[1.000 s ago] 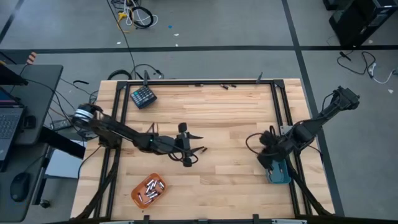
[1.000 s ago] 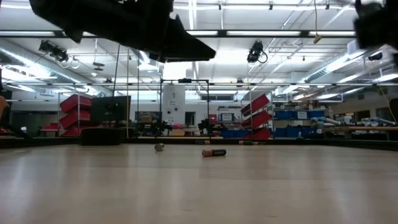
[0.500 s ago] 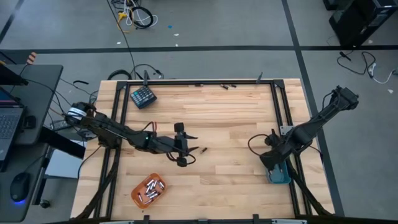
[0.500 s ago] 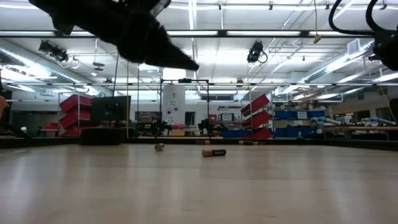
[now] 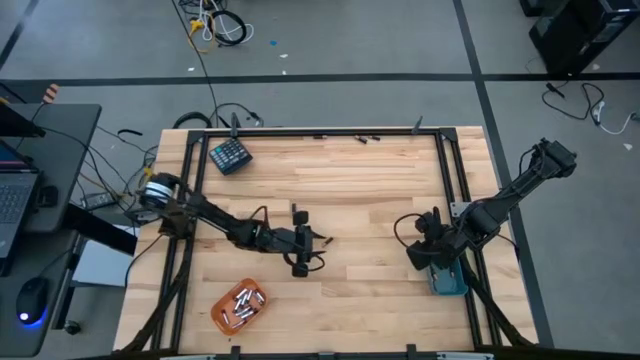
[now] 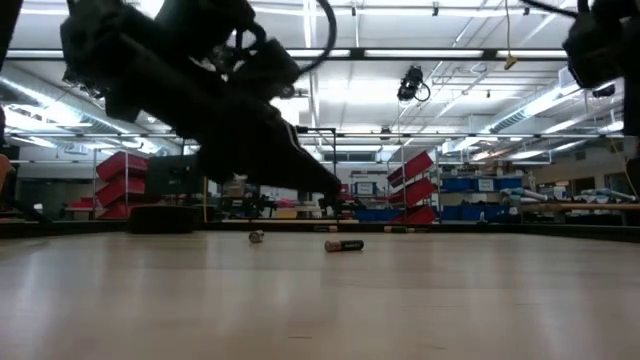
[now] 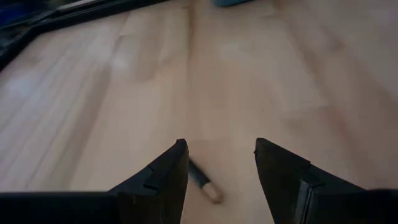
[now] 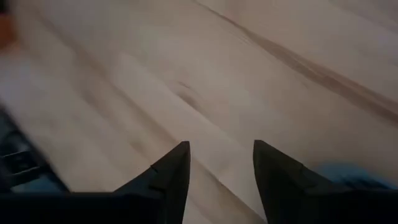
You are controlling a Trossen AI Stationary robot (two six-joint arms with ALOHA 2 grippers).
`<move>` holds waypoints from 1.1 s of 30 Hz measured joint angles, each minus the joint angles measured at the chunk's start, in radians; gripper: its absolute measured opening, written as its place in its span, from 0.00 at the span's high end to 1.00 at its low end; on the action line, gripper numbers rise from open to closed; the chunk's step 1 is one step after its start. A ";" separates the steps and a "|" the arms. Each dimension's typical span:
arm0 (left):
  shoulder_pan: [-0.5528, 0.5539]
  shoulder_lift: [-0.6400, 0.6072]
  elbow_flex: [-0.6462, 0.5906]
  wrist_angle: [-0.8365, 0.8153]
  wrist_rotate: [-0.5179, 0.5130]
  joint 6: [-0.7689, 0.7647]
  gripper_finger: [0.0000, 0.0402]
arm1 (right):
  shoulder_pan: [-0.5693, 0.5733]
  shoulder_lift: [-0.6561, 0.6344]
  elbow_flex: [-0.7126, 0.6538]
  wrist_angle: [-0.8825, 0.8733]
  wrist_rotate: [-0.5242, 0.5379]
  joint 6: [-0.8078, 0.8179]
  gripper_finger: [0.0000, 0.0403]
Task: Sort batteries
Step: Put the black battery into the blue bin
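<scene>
Two dark arms work over the pale plank table [image 5: 370, 190]. The right claw [image 8: 216, 163], beside the teal tray [image 5: 449, 279], has just sprung wide and holds nothing, so I judge its cell delivered. The left claw [image 7: 216, 163], agape and empty, has dropped toward a slim, pale-tipped loose battery [image 7: 204, 182] mid-table; more batteries [image 5: 241, 303] fill the orange tray [image 5: 224, 320], near left.

Small silver batteries [image 5: 241, 305] lie heaped in one tray; another battery [image 7: 204, 184] lies loose mid-table.
</scene>
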 joint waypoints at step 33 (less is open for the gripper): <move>0.036 0.271 0.000 0.258 -0.090 -0.224 0.96 | 0.000 0.006 0.000 0.393 0.449 -0.710 0.61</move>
